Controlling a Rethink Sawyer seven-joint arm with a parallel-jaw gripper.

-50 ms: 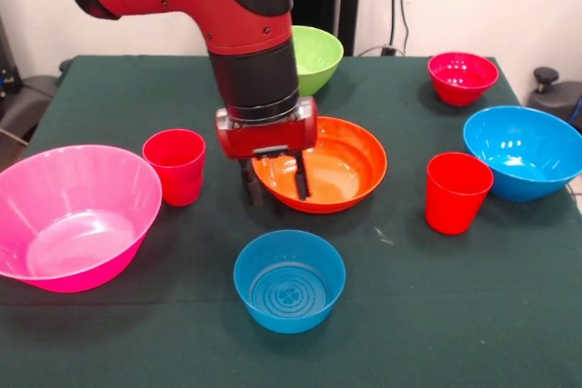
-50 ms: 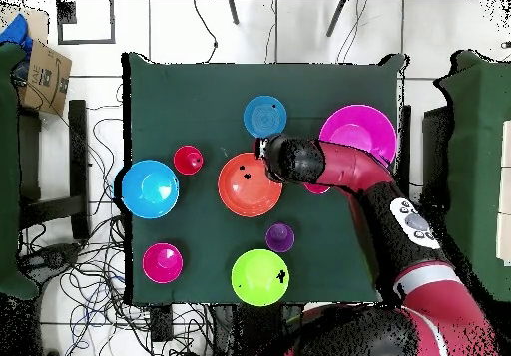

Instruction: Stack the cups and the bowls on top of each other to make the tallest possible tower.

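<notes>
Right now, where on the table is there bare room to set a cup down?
Bare cloth lies in the front corners beside the small blue bowl, and between the lime green bowl and small red-magenta bowl. It is crowded around the orange bowl.

One view looks low and close across the table (image 1: 109, 88); the other straight down on the whole table, floor included

Obstacles and free room, green table (image 1: 136, 343):
- Orange bowl (image 1: 341, 170), centre: gripper (image 1: 275, 184) straddles its rim, one finger inside, one outside.
- Red cup (image 1: 175, 165) and large pink bowl (image 1: 73, 215) crowd one flank.
- Small blue bowl (image 1: 289, 279) just in front of the orange bowl; narrow gap.
- Second red cup (image 1: 457, 192) and large blue bowl (image 1: 526, 152) block the other flank.
- Front corners open.
</notes>
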